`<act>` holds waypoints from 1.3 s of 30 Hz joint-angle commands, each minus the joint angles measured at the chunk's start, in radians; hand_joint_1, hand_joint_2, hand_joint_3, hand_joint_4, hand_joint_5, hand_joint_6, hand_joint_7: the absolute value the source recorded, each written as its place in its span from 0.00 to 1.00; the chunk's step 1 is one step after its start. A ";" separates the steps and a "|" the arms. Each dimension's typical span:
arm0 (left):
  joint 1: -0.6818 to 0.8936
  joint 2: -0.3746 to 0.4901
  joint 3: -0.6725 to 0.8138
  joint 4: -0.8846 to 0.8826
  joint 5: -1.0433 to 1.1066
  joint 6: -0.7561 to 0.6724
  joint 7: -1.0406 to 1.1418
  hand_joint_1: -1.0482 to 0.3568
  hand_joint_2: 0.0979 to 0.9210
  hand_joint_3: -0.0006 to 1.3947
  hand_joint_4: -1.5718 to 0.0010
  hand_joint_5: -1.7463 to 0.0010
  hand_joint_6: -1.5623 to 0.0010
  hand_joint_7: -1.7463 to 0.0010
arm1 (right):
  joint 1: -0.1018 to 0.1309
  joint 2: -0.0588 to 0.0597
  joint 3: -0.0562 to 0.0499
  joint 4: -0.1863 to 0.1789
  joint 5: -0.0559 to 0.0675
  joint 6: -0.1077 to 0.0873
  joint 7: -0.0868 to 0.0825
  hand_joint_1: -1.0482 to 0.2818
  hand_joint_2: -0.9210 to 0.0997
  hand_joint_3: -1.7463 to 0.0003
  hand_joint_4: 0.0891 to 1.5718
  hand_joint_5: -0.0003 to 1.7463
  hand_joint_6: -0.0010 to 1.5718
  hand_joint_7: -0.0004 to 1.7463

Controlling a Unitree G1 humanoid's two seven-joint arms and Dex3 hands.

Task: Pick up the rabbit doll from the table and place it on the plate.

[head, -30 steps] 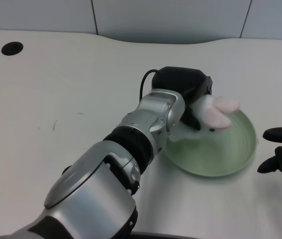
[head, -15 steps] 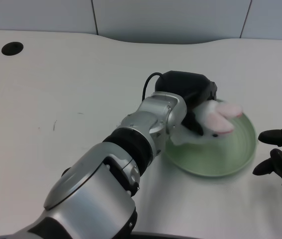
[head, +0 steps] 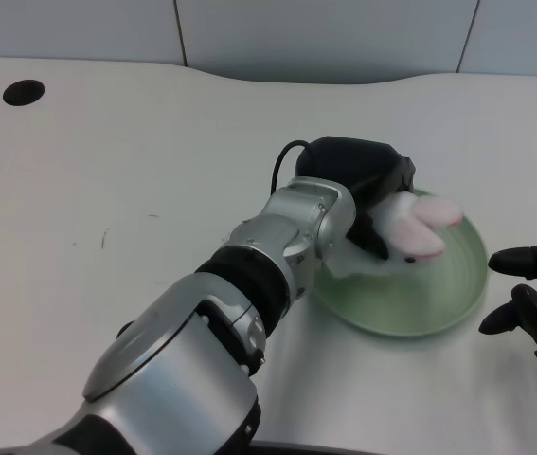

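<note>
A dark round hole (head: 23, 92) sits at the far left of the white tabletop (head: 135, 171). The silver left arm (head: 249, 275) reaches from the lower left toward the middle, a black cable (head: 280, 161) looping at its wrist. The left hand (head: 363, 185) holds the rabbit (head: 402, 237), its black fingers (head: 370, 237) wrapped around the white body, pink ears pointing right. The rabbit lies over the left part of the green plate (head: 448, 294), low against its surface.

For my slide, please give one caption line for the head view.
Left robot hand holds the rabbit doll over the green plate on the white table.
</note>
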 commanded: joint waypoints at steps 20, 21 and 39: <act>0.004 -0.067 -0.055 0.016 0.048 -0.036 -0.016 0.14 1.00 0.07 1.00 1.00 1.00 0.96 | 0.004 -0.015 0.005 0.007 -0.009 -0.016 -0.012 0.57 0.00 0.68 0.10 0.88 0.15 0.69; 0.001 -0.067 -0.047 0.016 0.040 -0.029 -0.026 0.13 1.00 0.07 1.00 1.00 1.00 0.96 | 0.003 -0.015 0.004 0.005 -0.008 -0.012 -0.015 0.57 0.00 0.68 0.10 0.88 0.15 0.69; 0.014 0.156 0.239 -0.084 -0.228 -0.224 -0.227 0.04 1.00 0.10 1.00 1.00 1.00 0.97 | -0.057 -0.022 -0.015 0.087 0.008 -0.006 -0.005 0.56 0.00 0.69 0.07 0.90 0.14 0.69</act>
